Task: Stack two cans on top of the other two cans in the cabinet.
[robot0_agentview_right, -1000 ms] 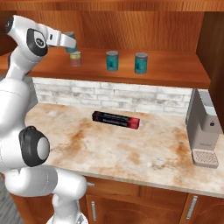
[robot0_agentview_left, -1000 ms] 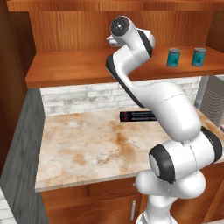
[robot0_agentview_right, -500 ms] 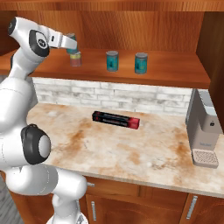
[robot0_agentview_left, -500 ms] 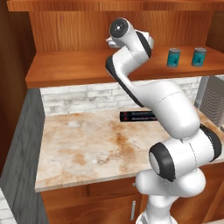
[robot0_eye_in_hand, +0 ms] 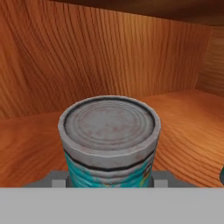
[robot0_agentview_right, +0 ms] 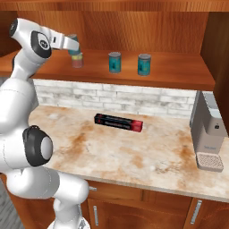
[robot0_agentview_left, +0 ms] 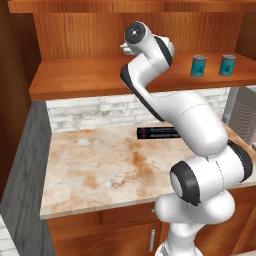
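Since a second before, the arm had moved only slightly — the gripper (robot0_agentview_right: 75,46) stayed above the far left of the shelf, and the cans had not shifted. From left to right on the cabinet (robot0_agentview_right: 174,74) shelf: the gripper was clamped on a teal can (robot0_eye_in_hand: 109,142), held directly above the yellow and red tin (robot0_agentview_right: 77,61) — whether they touched I could not tell. Then came two teal cans (robot0_agentview_right: 115,62) standing apart. Below, the black-and-red box (robot0_agentview_right: 118,123) lay on the counter (robot0_agentview_right: 147,156).

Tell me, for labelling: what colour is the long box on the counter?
Black with red ends, clearest in the right base view: long box.
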